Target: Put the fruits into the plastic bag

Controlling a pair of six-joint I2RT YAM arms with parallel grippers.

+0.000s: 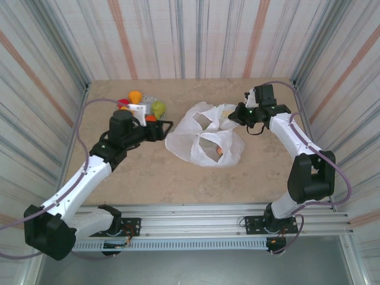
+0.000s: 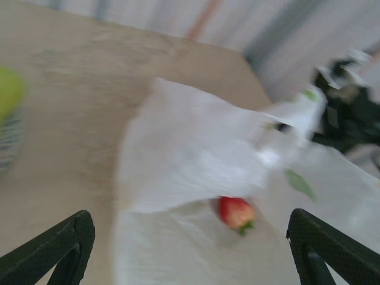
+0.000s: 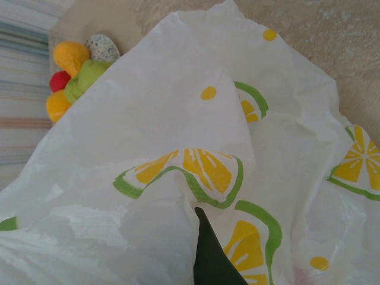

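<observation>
The plastic bag (image 1: 202, 133) lies crumpled at the middle of the table (image 1: 148, 172), white with yellow-green citrus slices (clearest from the right wrist), its mouth open toward the left gripper (image 1: 166, 128). That gripper sits just left of the bag, jaws spread wide with nothing between them. The right gripper (image 1: 236, 117) has its jaws pressed together on the bag's far right edge, holding a flap of film up. Behind the left gripper, the speckled grey plate (image 1: 149, 99) carries a yellow-orange fruit (image 1: 135, 95), a green fruit (image 1: 158, 107) and a red piece (image 1: 123, 102), heaped close together. Inside the bag lies one strawberry (image 2: 236, 212), red with a green cap.
</observation>
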